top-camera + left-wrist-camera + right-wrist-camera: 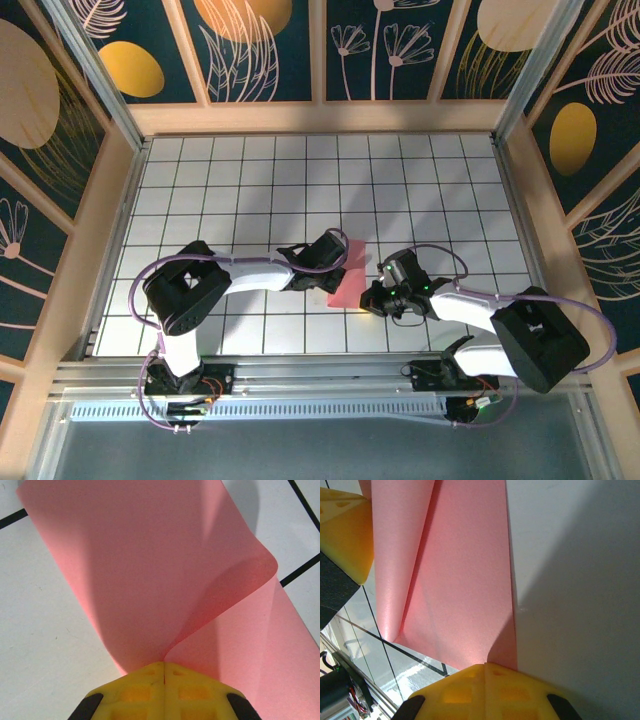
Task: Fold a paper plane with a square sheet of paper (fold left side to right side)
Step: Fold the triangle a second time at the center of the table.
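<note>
The salmon-pink square sheet of paper (352, 275) lies mid-table between the two arms. My left gripper (335, 252) is shut on one edge of it. In the left wrist view that edge is lifted and the sheet (150, 570) curls over itself from the pinch at my left gripper (164, 664). My right gripper (372, 297) is shut, and its tips rest on the sheet's near edge. In the right wrist view the paper (465, 580) lies flat ahead of my right gripper (485, 666), with the raised flap at the left beside a left finger (345, 535). A paper plane is out of view.
The white grid table (250, 180) is ringed by wooden walls with a metal rail (300, 385) along the near edge. The arm bases sit at that rail. Open tiles stretch behind and to both sides of the paper.
</note>
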